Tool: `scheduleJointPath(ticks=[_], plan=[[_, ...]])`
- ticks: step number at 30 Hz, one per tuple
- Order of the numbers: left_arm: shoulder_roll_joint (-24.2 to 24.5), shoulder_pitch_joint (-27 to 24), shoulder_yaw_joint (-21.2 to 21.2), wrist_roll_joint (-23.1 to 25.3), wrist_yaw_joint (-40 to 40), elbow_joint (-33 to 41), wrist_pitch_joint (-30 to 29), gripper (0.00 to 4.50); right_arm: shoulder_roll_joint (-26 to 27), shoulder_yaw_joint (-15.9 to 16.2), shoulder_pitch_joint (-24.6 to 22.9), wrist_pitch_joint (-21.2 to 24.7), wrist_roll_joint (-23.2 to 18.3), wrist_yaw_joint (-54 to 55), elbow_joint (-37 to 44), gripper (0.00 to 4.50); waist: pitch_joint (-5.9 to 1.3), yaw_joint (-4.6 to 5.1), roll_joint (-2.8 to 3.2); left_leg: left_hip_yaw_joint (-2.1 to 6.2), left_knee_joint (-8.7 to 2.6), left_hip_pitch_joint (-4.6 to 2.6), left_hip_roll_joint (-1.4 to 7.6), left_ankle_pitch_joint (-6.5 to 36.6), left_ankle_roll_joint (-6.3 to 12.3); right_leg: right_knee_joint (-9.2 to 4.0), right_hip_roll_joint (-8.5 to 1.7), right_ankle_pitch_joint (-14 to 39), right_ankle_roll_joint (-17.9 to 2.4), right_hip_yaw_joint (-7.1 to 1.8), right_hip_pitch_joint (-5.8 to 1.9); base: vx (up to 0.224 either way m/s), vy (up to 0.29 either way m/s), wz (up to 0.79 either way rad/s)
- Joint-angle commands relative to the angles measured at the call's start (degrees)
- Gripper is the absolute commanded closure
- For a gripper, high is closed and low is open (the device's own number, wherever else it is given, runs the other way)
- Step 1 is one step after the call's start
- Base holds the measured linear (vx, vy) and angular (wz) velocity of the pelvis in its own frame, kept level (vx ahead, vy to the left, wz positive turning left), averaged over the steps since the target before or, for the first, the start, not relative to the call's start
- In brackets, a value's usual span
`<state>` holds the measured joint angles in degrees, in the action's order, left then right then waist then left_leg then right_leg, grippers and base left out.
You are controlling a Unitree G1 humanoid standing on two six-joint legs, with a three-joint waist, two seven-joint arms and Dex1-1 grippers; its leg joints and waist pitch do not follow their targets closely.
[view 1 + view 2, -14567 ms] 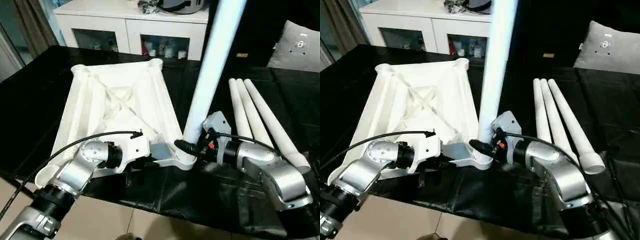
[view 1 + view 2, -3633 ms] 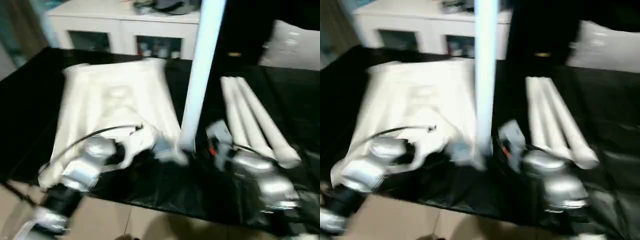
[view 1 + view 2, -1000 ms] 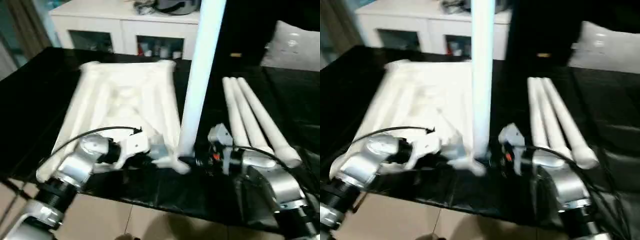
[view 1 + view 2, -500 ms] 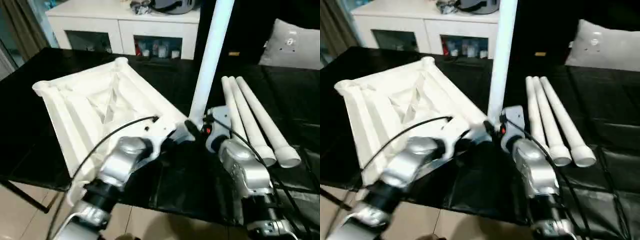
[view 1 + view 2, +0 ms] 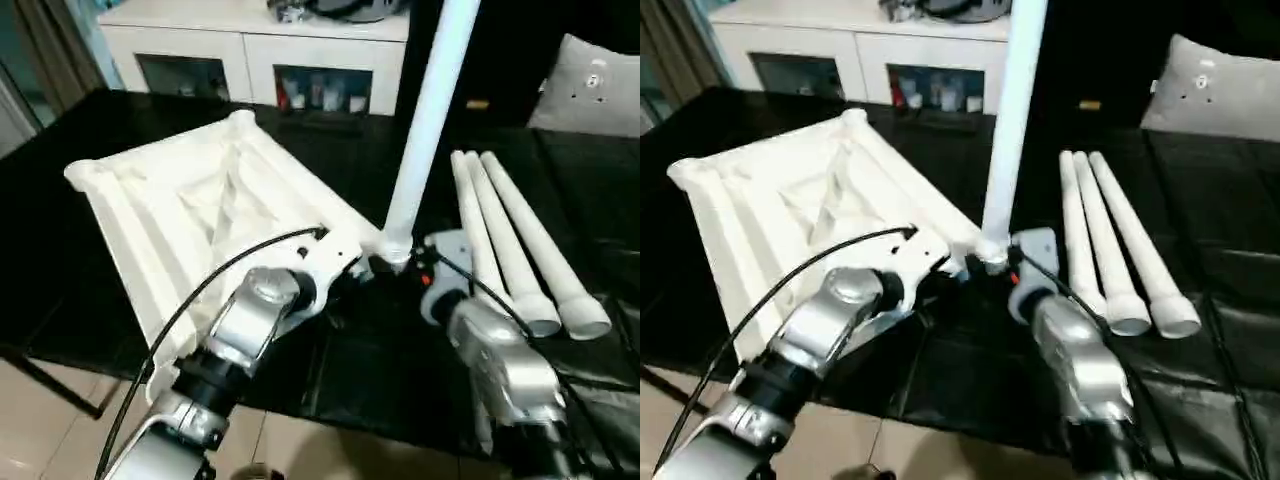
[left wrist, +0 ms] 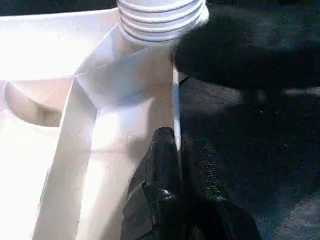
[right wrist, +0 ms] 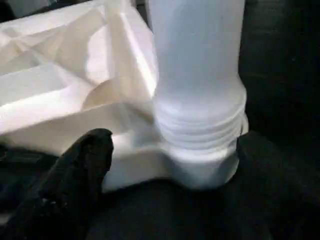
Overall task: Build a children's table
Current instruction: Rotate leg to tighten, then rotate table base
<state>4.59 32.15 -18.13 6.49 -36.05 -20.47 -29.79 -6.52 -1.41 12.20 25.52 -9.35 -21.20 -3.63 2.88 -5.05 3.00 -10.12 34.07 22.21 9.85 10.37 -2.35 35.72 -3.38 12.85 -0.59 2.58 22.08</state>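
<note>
The children's table top (image 5: 200, 210) lies upside down on the black surface, turned at an angle, ribs up. One white leg (image 5: 425, 120) stands upright in its near right corner socket (image 7: 200, 165). My left gripper (image 6: 175, 145) is shut on the top's thin rim right beside that socket. My right gripper (image 5: 405, 268) sits at the base of the upright leg, open, with one black finger (image 7: 82, 170) apart from the leg. Three loose legs (image 5: 510, 240) lie side by side to the right.
A white glass-doored cabinet (image 5: 250, 50) stands behind the work surface. A grey cushion (image 5: 600, 90) sits at the far right. The black cover (image 5: 380, 370) ends at a front edge close to my arms, with floor tiles below.
Earlier the table top swung round on the surface, leg standing in its corner. My right gripper has opened off the leg's base. The left stays shut on the rim.
</note>
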Motion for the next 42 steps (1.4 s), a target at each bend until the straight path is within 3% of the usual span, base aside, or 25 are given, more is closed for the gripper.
scheduleJointPath(ticks=[1,6,9,12,16,21,22,24,26,28,32,36,37,42], plan=[[-0.34,2.24,1.85,-1.40,-0.60,1.43,2.16,4.04,-0.25,-0.81,-0.70,1.39,-1.24,-0.41,3.85,0.00,-3.60,-0.03,-0.63,1.51,-3.95,-0.87,3.17,8.07,2.30,-4.77,-4.96,3.80,-10.07,-2.77,-2.48,0.000,0.000,0.00],[-0.20,1.27,2.85,-4.23,-3.21,4.81,1.72,3.58,0.29,-1.78,-2.40,2.74,-2.51,1.20,8.08,0.00,-3.56,-0.11,-0.63,1.45,-3.89,-0.81,3.28,7.16,2.99,-4.61,-5.07,2.97,-11.36,-2.71,-2.38,0.000,0.000,0.00],[0.70,0.33,2.41,-4.52,-3.98,6.68,1.80,3.58,0.66,-2.02,-3.04,2.21,-3.00,1.63,9.05,0.00,-3.40,-0.01,-0.67,1.40,-3.97,-0.80,3.24,7.84,2.78,-4.77,-5.01,4.83,-10.91,-2.71,-2.29,0.000,0.000,0.00],[3.62,-2.09,2.92,-4.27,-3.81,9.65,-0.76,3.58,2.08,-2.59,-4.28,5.68,-4.61,3.33,12.00,0.00,-3.35,0.26,-0.59,1.53,-4.23,-0.79,3.22,8.54,2.20,-4.74,-4.82,6.34,-10.13,-2.70,-2.31,0.000,0.000,0.00],[8.31,-3.12,6.24,-3.19,-2.42,12.46,-4.26,3.58,0.58,0.60,-5.30,6.72,-3.22,1.74,13.50,0.00,-3.28,0.48,-0.32,1.54,-4.33,-0.97,3.11,9.76,1.09,-5.04,-4.72,7.97,-9.25,-2.72,-2.14,0.000,0.000,0.00],[18.40,-4.13,10.85,-1.10,-3.35,16.85,-8.38,3.58,-1.34,4.72,-5.41,9.68,-2.66,-0.77,13.56,0.00,-3.09,0.82,-0.20,1.67,-4.51,-1.16,3.02,10.10,0.16,-4.72,-4.48,7.58,-9.41,-2.67,-1.95,0.000,0.000,0.00],[22.61,-4.78,11.96,0.24,-3.52,18.30,-10.05,3.58,-2.57,6.93,-5.31,11.93,-2.11,-1.74,13.15,0.00,-3.08,0.93,-0.56,1.60,-4.50,-1.12,2.99,9.89,0.19,-4.69,-4.44,7.46,-9.42,-2.66,-2.00,0.000,0.000,0.00],[25.58,-5.43,12.71,0.93,-4.07,19.40,-11.13,3.58,-3.57,8.73,-5.09,12.44,-1.14,-2.59,12.28,0.00,-3.06,0.98,-0.18,1.66,-4.55,-1.28,3.09,9.66,-0.20,-4.47,-4.41,6.93,-9.55,-2.67,-1.77,0.000,0.000,0.00],[27.86,-5.84,13.15,1.74,-4.14,20.13,-12.33,3.58,-3.83,9.59,-4.72,12.39,-0.01,-2.35,11.33,0.00,-3.00,0.88,-0.20,1.57,-4.59,-1.45,3.11,10.26,-0.59,-4.51,-4.51,7.55,-9.81,-2.76,-1.57,0.000,0.000,0.00],[32.30,-7.06,13.08,3.44,-5.16,21.29,-14.07,3.84,-3.85,10.55,-3.64,12.56,0.94,-2.05,9.51,0.00,-2.89,0.72,-0.31,1.62,-4.77,-1.24,3.10,10.67,-0.83,-4.51,-4.60,8.40,-9.78,-2.81,-1.67,0.000,0.000,0.00],[37.49,-8.93,11.65,5.05,-5.66,22.46,-16.38,4.18,-4.19,11.84,-1.85,12.95,1.36,-1.87,7.39,0.00,-2.78,0.50,-0.49,1.60,-4.84,-1.59,3.18,11.76,-1.71,-4.52,-4.62,9.11,-9.66,-2.93,-1.36,0.000,0.000,0.00],[39.66,-10.44,10.05,5.98,-6.55,22.84,-17.55,4.44,-3.80,12.10,-0.38,12.75,1.41,-1.59,5.39,0.00,-2.98,0.10,-0.52,1.58,-4.76,-1.53,3.09,10.69,-2.05,-4.18,-4.68,6.77,-9.93,-2.94,-1.47,0.000,0.000,0.00],[40.03,-10.96,9.57,5.88,-7.22,22.95,-18.06,4.44,-3.58,12.14,0.11,12.49,1.59,-1.54,4.70,0.00,-3.01,0.07,-0.29,1.58,-4.74,-1.58,3.11,10.60,-2.15,-4.15,-4.68,6.50,-9.93,-2.94,-1.44,0.000,0.000,0.00],[42.51,-12.77,6.83,6.38,-9.15,24.42,-19.56,4.44,-2.70,12.29,1.80,11.45,2.28,-1.35,2.19,0.00,-3.09,0.15,-0.37,1.54,-4.65,-1.46,3.02,10.26,-2.30,-3.99,-4.68,4.89,-10.49,-2.90,-1.60,0.000,0.000,0.00]])
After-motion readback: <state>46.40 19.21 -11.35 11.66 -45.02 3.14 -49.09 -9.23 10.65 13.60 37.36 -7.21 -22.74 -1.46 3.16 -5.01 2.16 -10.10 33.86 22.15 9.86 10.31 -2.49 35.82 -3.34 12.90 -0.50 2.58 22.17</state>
